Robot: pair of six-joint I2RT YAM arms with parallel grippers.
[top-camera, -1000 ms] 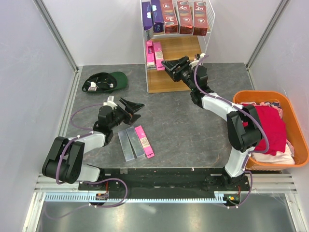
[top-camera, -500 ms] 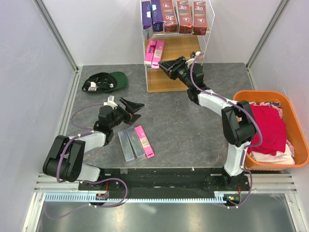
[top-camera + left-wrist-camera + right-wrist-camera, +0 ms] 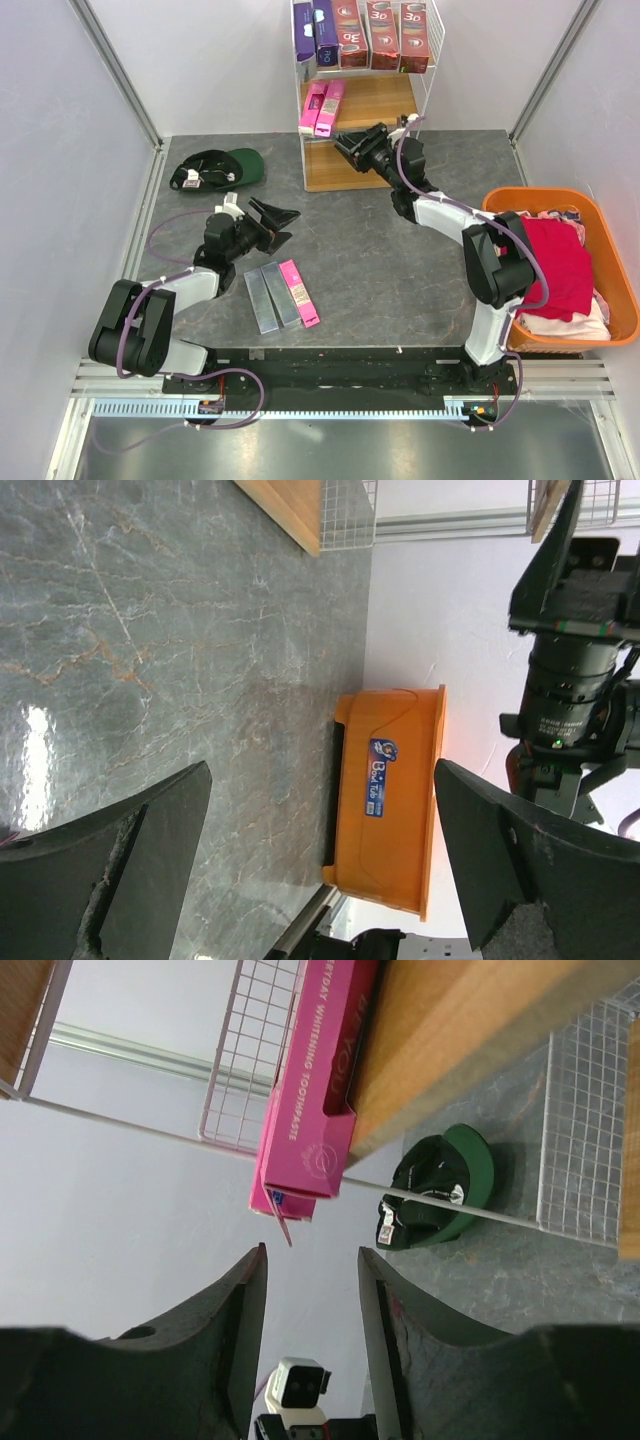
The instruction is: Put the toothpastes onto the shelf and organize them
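On the middle wooden board of the white wire shelf [image 3: 432, 60], two slim pink cartons [image 3: 322, 105] lie flat, long axes front to back, ends overhanging. Near them the right gripper [image 3: 343, 143] stands narrowly parted, empty. Gaping wide and empty, the left gripper [image 3: 280, 222] hangs near two silver-grey cartons [image 3: 268, 297] and a third pink carton [image 3: 298, 292], parallel on the marbled table [image 3: 400, 260].

Green cap [image 3: 222, 168] left; orange basket [image 3: 390, 850] w/ clothes [image 3: 560, 265] right.
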